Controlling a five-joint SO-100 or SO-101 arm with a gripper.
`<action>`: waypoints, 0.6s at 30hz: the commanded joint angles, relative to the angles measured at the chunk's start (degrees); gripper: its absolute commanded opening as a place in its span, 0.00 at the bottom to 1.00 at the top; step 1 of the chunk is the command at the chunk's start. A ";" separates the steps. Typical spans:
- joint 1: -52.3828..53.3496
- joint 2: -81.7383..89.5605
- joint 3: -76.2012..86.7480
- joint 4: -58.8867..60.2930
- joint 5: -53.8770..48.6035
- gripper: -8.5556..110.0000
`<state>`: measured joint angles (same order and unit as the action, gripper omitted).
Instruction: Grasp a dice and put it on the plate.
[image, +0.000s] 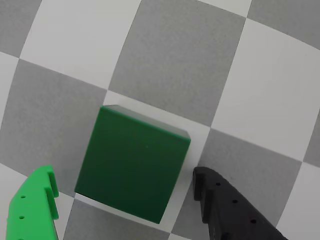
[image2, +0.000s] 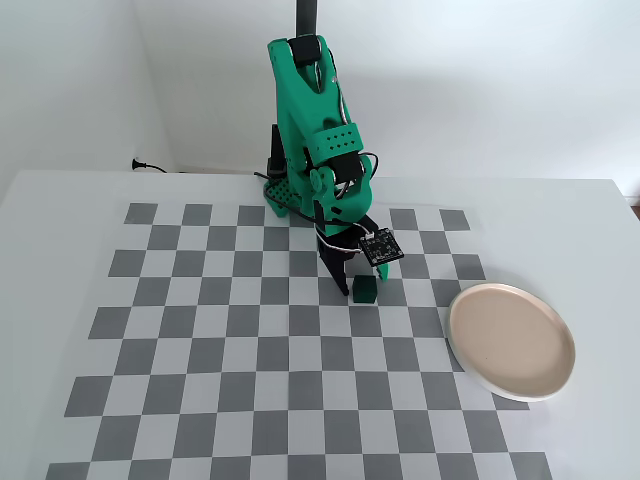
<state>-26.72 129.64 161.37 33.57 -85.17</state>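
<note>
In the wrist view the dark green dice rests on the checkerboard, filling most of the space between my fingers. My gripper is open around it: the bright green finger stands left of it and the black finger right of it, each with a small gap showing. The fixed view has the dice in the board's middle, under the lowered gripper. The round beige-pink plate with its white rim lies to the right, with nothing on it.
The green arm's base stands at the far edge of the checkerboard mat. A small black camera board hangs off the wrist just above the dice. The white table extends round the mat.
</note>
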 joint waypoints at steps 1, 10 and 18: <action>-0.79 -2.37 -4.31 -2.29 0.70 0.27; -1.05 -4.39 -4.31 -4.48 0.62 0.24; -1.41 -2.81 -4.31 -2.99 0.79 0.14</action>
<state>-27.42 125.42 159.35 30.32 -84.46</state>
